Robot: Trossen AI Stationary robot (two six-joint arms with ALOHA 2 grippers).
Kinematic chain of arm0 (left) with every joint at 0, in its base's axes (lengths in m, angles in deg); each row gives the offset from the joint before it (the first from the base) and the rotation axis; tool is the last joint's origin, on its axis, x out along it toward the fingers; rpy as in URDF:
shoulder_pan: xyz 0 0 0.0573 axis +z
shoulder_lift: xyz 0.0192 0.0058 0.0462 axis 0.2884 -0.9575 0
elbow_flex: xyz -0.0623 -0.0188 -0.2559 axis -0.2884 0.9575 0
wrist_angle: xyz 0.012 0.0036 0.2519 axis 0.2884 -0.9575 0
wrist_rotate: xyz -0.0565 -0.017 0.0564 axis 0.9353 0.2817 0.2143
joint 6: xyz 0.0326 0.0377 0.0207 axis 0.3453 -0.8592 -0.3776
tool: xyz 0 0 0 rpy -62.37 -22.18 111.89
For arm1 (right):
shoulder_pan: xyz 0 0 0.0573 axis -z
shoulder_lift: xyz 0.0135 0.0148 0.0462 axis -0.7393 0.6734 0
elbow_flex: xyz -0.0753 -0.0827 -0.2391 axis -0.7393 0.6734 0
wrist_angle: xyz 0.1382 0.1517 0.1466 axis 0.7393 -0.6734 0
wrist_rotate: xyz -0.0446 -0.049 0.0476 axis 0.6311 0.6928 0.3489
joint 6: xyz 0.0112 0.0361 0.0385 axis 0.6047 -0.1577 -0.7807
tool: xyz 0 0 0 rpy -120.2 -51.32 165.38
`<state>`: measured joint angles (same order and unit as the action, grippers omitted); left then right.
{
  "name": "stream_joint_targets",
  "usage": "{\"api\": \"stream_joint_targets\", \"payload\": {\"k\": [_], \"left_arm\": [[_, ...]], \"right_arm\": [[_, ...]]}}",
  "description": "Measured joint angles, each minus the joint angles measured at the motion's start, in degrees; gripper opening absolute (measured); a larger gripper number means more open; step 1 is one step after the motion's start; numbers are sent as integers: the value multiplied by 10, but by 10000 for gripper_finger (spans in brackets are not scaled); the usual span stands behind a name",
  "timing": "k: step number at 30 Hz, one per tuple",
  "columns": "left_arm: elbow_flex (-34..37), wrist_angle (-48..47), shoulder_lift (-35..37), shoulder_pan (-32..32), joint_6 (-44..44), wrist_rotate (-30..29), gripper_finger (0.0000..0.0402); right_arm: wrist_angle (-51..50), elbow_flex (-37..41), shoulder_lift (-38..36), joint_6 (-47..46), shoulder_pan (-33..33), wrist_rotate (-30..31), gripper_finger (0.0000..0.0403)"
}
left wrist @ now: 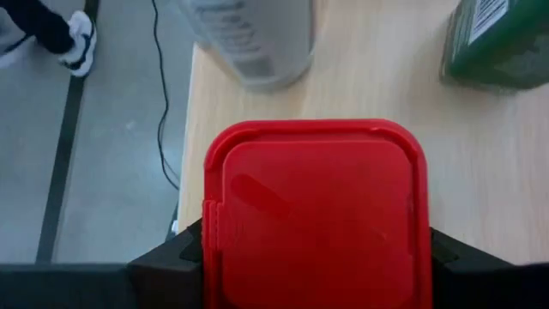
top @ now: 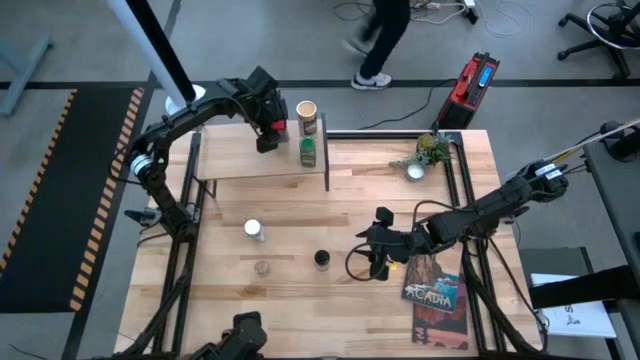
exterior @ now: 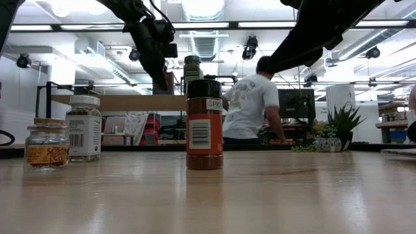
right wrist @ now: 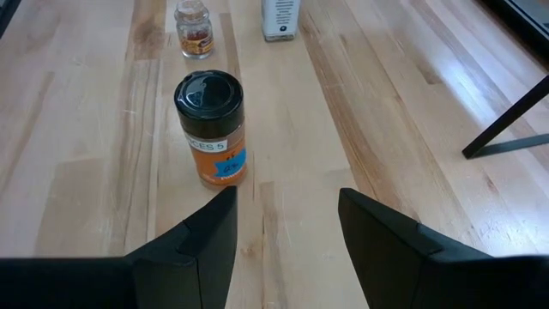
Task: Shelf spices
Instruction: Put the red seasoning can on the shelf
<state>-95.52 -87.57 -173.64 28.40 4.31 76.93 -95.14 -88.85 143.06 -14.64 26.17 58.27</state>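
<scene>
Taking the shelf (top: 240,162) as the landmark, the count stands at 2 spices placed, 1 being delivered, and 3 still down on the table (top: 300,290).

Nearest the front edge and farthest from the shelf is a small clear jar (top: 262,267); just beyond it, to one side, stands the dark-capped jar (top: 321,259), and the white-capped jar (top: 254,230) sits closer to the shelf's front legs. None of these 3 is touched. The right gripper (top: 380,262) hangs low beside the dark-capped jar, its jaws spread wide and empty, the jar standing a little ahead of the gap (a likely next pick, by my reading).

On the shelf itself, the green jar (top: 308,151) stands near the right end, with the tan canister (top: 306,116) behind it at the back edge. The left gripper (top: 270,130) is just beside them over the shelf top, jaws pinching the red tin (left wrist: 313,215) by its 2 sides; I cannot tell whether the tin's base rests on the wood yet.

So the work looks roughly half done.
</scene>
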Motion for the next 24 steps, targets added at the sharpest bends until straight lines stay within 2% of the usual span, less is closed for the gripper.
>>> {"api": "stream_joint_targets", "payload": {"k": [8,24], "left_arm": [[-14,-44,-3,26,-8,-1,194],[-11,-59,-2,37,-38,-1,194]], "right_arm": [[0,7,0,-10,-1,0,181],[0,9,0,-12,-10,0,181]]}}
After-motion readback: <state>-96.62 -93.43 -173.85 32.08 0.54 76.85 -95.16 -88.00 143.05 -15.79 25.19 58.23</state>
